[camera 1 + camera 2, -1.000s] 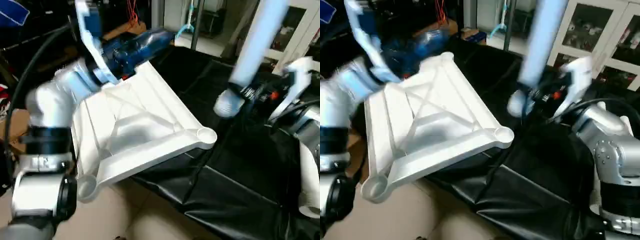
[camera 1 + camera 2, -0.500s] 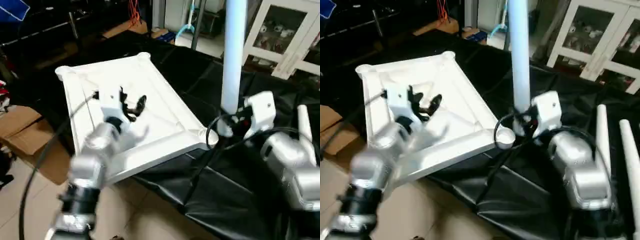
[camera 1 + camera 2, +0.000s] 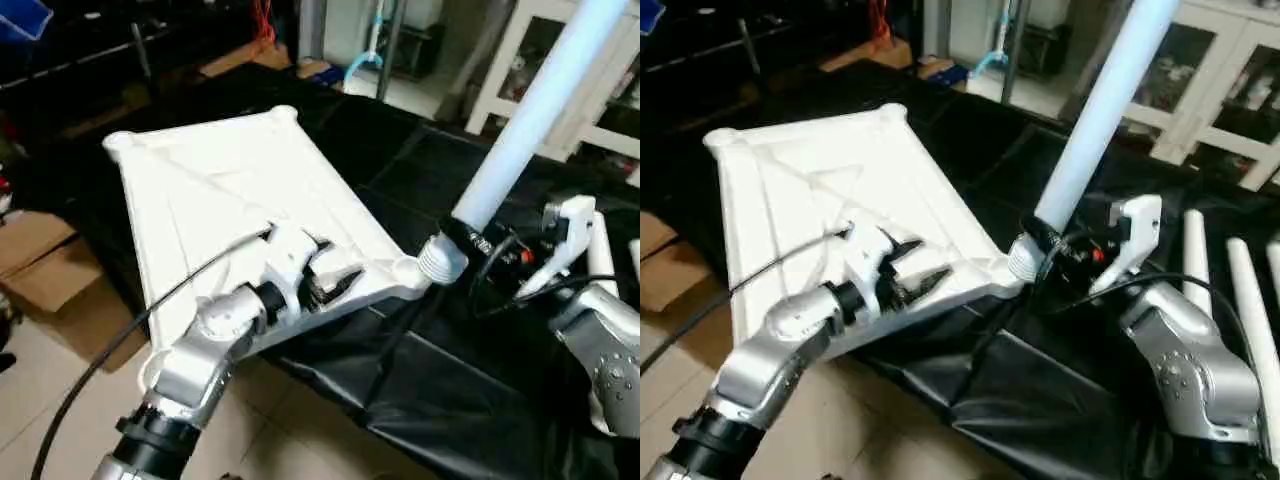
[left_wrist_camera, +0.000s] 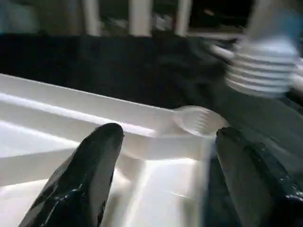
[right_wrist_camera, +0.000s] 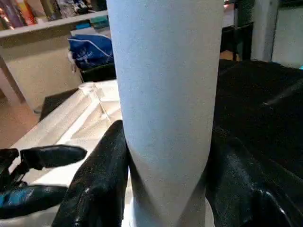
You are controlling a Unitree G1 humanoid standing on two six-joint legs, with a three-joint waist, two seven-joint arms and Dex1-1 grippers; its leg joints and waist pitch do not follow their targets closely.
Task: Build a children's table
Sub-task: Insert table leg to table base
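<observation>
Your table top (image 3: 230, 190) lies underside up on the black cloth (image 3: 450, 400) — the ribs face you, and its corner at about 7 o'clock hangs out past the cloth's edge over the tiled floor (image 3: 60, 400). The corner socket (image 3: 405, 268) nearest your right arm sits at roughly 3 o'clock of the top, round and empty.

Your left gripper (image 3: 920, 268) is over the top's near edge, just at 9 o'clock of that socket, with its two black fingers (image 4: 90, 175) spread apart and nothing between them. In the left wrist view the socket (image 4: 199, 120) shows between and beyond the fingertips, and the fingers stand over the white rim without gripping it.

Your right gripper (image 5: 165, 184) is clamped on a white leg (image 3: 530, 120), its fingers (image 5: 99, 184) pressed to either side of the tube near the lower end. The leg leans toward 1 o'clock, running up out of the head view. Its threaded end (image 3: 438, 257) is the lowest part — it sits just at 3 o'clock of the corner socket, close beside it but not in it; whether the threads touch the socket's rim you cannot tell from these views.

More legs (image 3: 1195, 260) lie on the cloth at 3 o'clock, beyond your right forearm. A white glass-door cabinet (image 3: 1200, 80) stands at about 1 o'clock in the background, and a cardboard box (image 3: 45, 270) sits on the floor at 9 o'clock.
</observation>
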